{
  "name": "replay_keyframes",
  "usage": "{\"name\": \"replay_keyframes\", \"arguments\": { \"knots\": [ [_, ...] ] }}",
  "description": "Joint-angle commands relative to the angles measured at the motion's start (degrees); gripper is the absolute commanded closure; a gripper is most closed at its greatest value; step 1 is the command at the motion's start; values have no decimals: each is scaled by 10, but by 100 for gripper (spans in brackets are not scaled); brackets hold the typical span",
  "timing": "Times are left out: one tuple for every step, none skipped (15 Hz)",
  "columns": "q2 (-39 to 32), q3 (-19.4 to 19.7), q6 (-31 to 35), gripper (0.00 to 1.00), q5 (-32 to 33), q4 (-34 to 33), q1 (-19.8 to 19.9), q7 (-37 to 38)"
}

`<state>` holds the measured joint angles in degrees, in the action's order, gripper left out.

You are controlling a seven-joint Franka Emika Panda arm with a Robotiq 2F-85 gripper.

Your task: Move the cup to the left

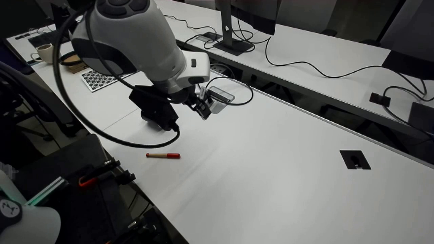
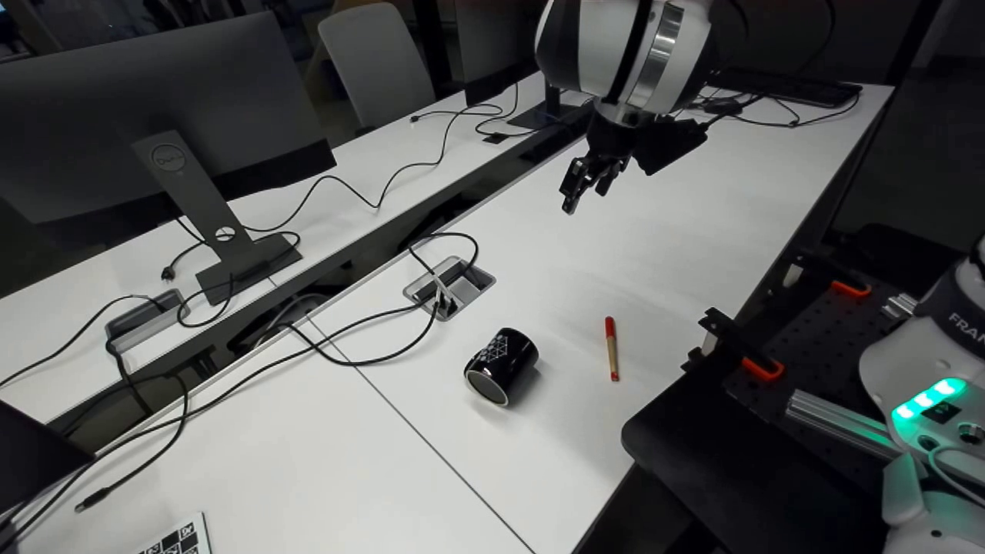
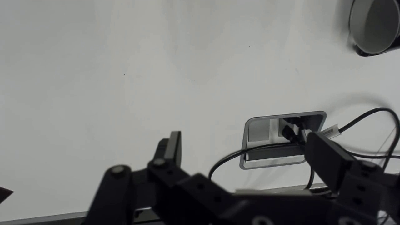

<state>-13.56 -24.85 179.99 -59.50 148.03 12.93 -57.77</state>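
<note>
**Small glossy black mug (image 2: 502, 365) lying on its side while a black two-fingered gripper (image 3: 243, 134) is hanging with a wide gap**

The mug is resting on the smooth white worktop (image 2: 677, 238), close to the short seam edge where the next desk panel is joining. A pale-rimmed round end is facing that seam in an exterior view, and a white pattern is showing on its side. In the wrist view the mug is sitting at the upper right corner, partly cut off, its pale inside showing.

Between the mug and the robot-side long edge, a thin stick with red ends and a tan middle (image 2: 612, 348) is lying apart from it. Near the corner of the seam and the far long edge, a grey-rimmed rectangular socket box (image 2: 471, 291) is sitting in the worktop, black cables (image 2: 362, 363) trailing from it across the seam.

The gripper is hovering above the worktop, well apart from the mug and farther from the seam edge. Its fingers (image 3: 173, 148) are standing far apart, framing only white surface, cable and part of the socket box.

Farther along the far long edge, a square black plate (image 1: 349, 157) is lying in the worktop. Beyond that edge, a large black monitor (image 2: 154, 123) is standing on a second white desk.
</note>
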Motion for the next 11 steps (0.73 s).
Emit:
{"name": "replay_keyframes", "arguments": {
  "knots": [
    [33, -18, 40, 0, -39, 40, -11, 24],
    [35, -21, 45, 0, -42, 46, -13, 25],
    [39, -29, 41, 0, -49, 48, -10, 21],
    [43, -36, 34, 0, -56, 49, -8, 20],
    [45, -42, 29, 0, -62, 49, -5, 19],
    [22, -29, 28, 0, -42, 35, -4, 13],
    [24, -34, 28, 0, -47, 36, -4, 14],
    [26, -37, 28, 0, -49, 36, -4, 14],
    [28, -38, 28, 0, -51, 37, -4, 14],
    [28, -38, 28, 0, -51, 37, -4, 14],
    [28, -38, 28, 0, -51, 38, -4, 14]
  ]
}}
